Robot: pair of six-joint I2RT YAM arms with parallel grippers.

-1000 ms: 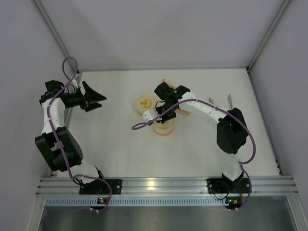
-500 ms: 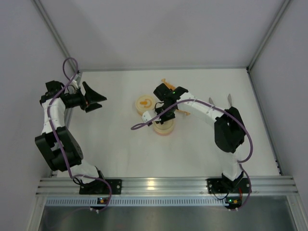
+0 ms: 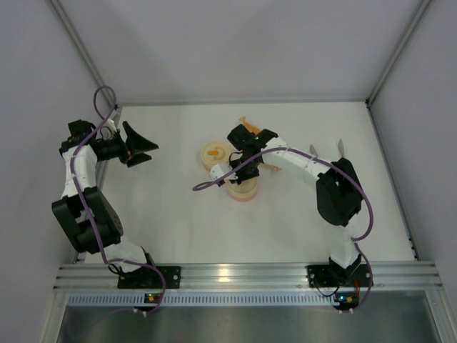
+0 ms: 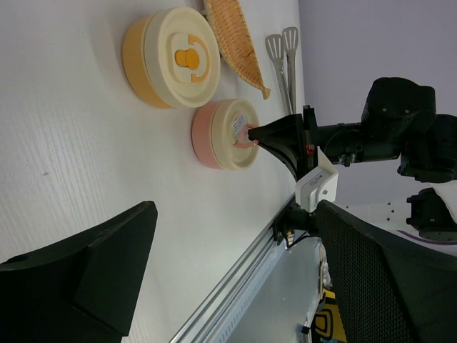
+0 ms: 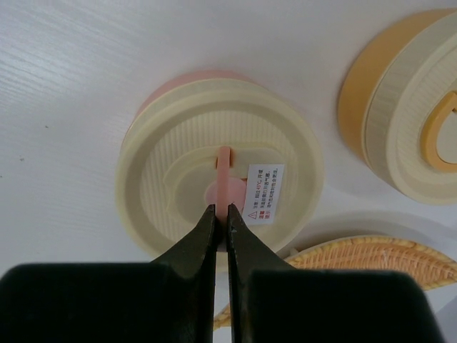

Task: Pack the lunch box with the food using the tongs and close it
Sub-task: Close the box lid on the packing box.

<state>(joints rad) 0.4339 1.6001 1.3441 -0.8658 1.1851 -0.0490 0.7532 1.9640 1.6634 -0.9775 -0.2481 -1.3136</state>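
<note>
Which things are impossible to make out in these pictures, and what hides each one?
Food: in no view; lids cover the pink box and yellow box.
Tongs: left wrist view, joined end behind the right arm.
Woven dish: right wrist view, partly behind the right gripper.

Right pincer [image 5: 221, 209] clamped on pink lid handle [image 5: 223, 164], woven dish [image 5: 357, 259] nearby

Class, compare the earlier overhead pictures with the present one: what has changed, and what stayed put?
The right arm shifted slightly leftward, the right pincer remaining shut on the pink lid handle. The left pincer, the pink box and the yellow box stayed put.
</note>
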